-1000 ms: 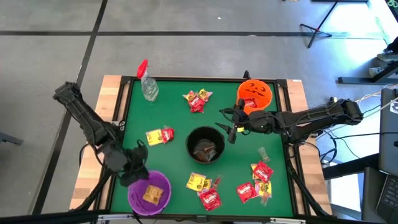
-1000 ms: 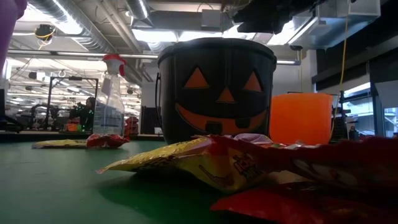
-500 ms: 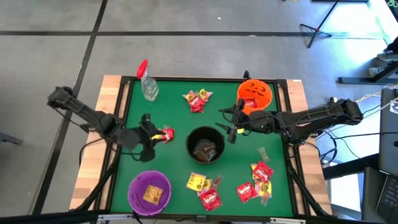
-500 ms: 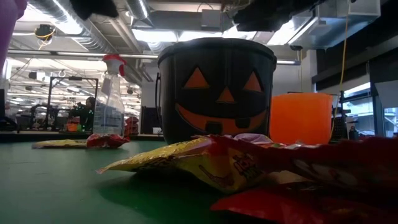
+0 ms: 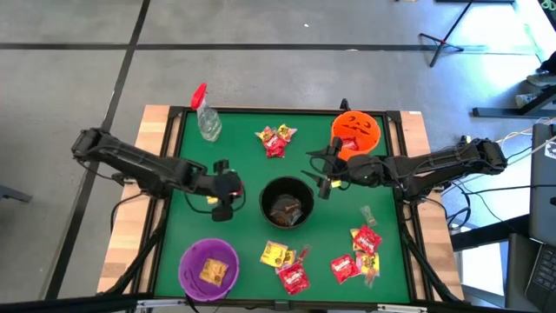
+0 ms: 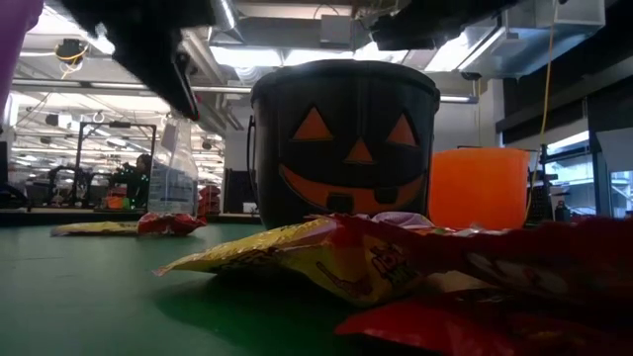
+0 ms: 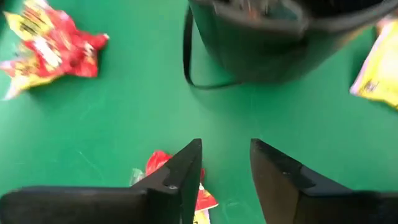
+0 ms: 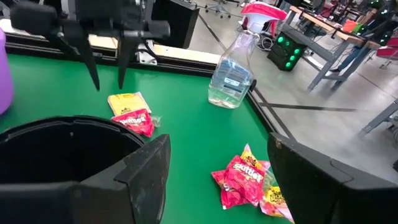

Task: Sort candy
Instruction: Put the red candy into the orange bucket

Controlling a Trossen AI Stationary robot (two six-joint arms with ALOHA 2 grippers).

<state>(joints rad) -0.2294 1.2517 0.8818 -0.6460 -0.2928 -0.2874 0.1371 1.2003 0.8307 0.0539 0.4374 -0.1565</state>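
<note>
A spray bottle (image 5: 207, 117), black bucket (image 5: 287, 203), orange bucket (image 5: 356, 131) and purple bowl (image 5: 208, 268) stand on the green table (image 5: 243, 156).

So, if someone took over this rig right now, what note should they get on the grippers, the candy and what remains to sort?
Left gripper: open, empty, hovering over the yellow and red candy pair left of the black jack-o'-lantern bucket.
Right gripper: open, empty, waiting by the bucket's far right rim.
Done: one yellow packet in the purple bowl; some wrappers in the bucket.
Left: the far red and yellow pile, the near centre pile, the near right pile.
The orange pumpkin bowl holds a red packet.
</note>
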